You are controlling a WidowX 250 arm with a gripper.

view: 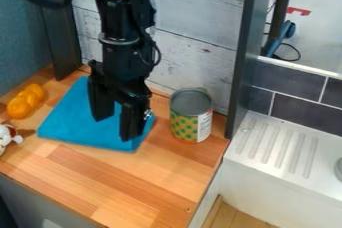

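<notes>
Blue cloth (70, 124) flat on the wooden counter (100, 177), against which all else is placed. Black two-finger gripper (115, 128) over the cloth, jaws parted, nothing between them; contact with the fabric hard to judge from this angle. Open-topped tin can (190, 117), green-and-yellow label, upright just right of the cloth. Lumpy orange toy (26, 101) left of it; white-and-brown figure (7, 136), partly cut off, also left, nearer the camera.

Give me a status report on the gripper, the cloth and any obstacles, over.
Gripper open, over blue cloth. Cloth lying flat on wooden counter. Possible obstacle: upright can beside cloth, over.
</notes>
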